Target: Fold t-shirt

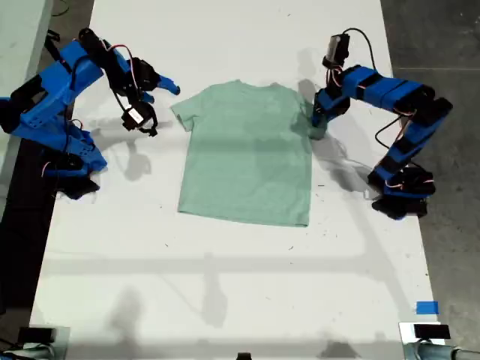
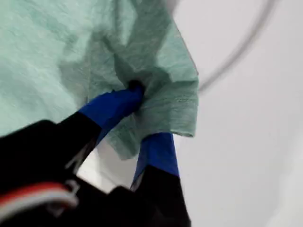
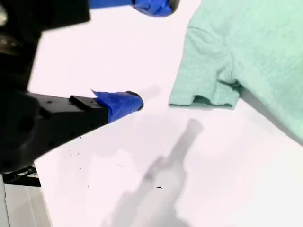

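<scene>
T-shirt (image 1: 247, 154) lies flat and spread on the white table (image 1: 225, 285), collar away from the camera in the exterior view, long axis running collar to hem. Thin, soft, pale mint-green knit, no print, hemmed short sleeves. My first gripper (image 2: 142, 116) is clamped on one sleeve, cloth bunched and puckered between the blue jaws, so it sits right at that edge of the shirt. My second gripper (image 3: 142, 52) hangs with jaws apart and empty, just beside the other sleeve (image 3: 208, 71), not touching. Next move likely is my first gripper folding its sleeve inward; the other sleeve lies straight ahead of the open jaws, near.
</scene>
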Robot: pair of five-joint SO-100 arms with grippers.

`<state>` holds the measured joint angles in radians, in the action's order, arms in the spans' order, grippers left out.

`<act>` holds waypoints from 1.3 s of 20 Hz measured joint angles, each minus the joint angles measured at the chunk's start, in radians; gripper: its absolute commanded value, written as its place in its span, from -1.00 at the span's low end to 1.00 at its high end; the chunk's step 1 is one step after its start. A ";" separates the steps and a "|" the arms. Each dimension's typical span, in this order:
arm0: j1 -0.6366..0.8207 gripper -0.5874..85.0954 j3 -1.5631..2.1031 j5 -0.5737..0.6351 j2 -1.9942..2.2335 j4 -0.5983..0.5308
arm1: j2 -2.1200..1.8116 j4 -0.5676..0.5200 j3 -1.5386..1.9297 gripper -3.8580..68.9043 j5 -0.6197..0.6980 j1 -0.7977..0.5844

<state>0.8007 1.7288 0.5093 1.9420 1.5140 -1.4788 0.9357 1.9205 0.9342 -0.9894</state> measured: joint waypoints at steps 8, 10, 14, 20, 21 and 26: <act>0.000 -0.24 0.009 0.006 0.000 0.000 | -0.075 0.291 -0.258 -0.91 -0.017 0.094; 0.000 -0.24 0.009 0.006 0.000 0.000 | -0.080 0.357 -0.396 -0.91 -0.046 0.155; 0.000 -0.24 0.018 0.006 0.000 -0.006 | -0.049 0.342 -0.526 -0.91 -0.144 0.261; 0.000 -0.24 0.037 0.006 -0.002 -0.015 | 0.227 0.196 -0.650 -0.64 -0.291 0.403; 0.000 -0.23 0.037 0.006 -0.006 -0.017 | 0.288 0.193 -0.695 0.16 -0.301 0.414; 0.005 -0.20 0.049 0.006 -0.008 -0.017 | 0.489 0.385 -1.055 -0.10 -0.278 0.442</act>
<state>0.8053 1.7779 0.5154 1.9343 1.4972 -0.9894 1.3208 0.8652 0.6565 -0.5476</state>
